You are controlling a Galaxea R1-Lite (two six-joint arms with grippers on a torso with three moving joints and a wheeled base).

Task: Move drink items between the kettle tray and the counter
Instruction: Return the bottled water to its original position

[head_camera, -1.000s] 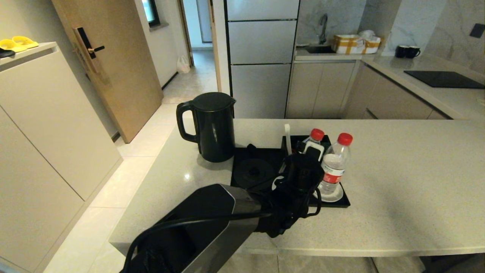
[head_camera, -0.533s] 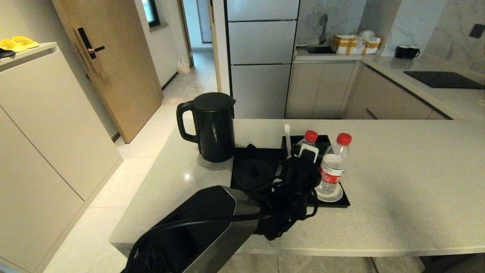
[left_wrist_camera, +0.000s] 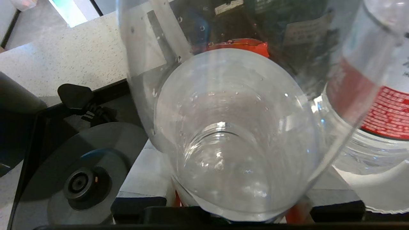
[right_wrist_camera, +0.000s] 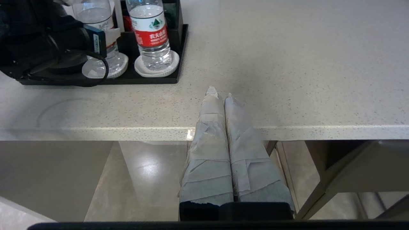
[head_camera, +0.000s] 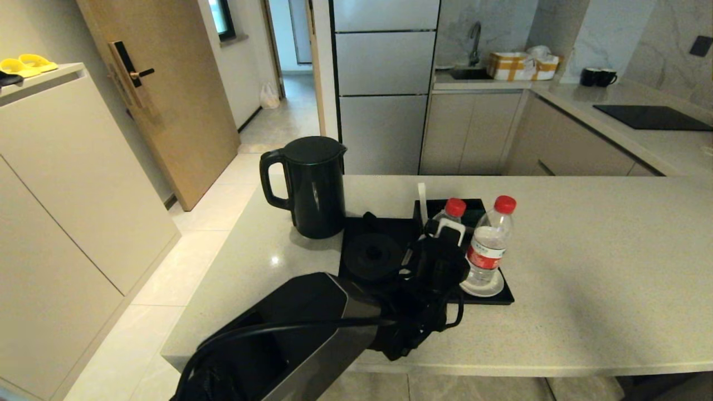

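Gripped bottle (head_camera: 450,218) lowered, standing upright, cap up.

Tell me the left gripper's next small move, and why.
Probably open and release: the left gripper grips the small clear red-capped plastic water bottle, whose base seems to rest on a white round saucer of the flat black tray.

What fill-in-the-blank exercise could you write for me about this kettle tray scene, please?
1. The black kettle stands on the ___, left of the kettle tray.
2. The left claw grips a water bottle with a ___ cap.
3. The other bottle stands upright on a white ___.
4. The right claw, near the counter's edge, is empty and ___.
Missing words: counter; red; saucer; shut.
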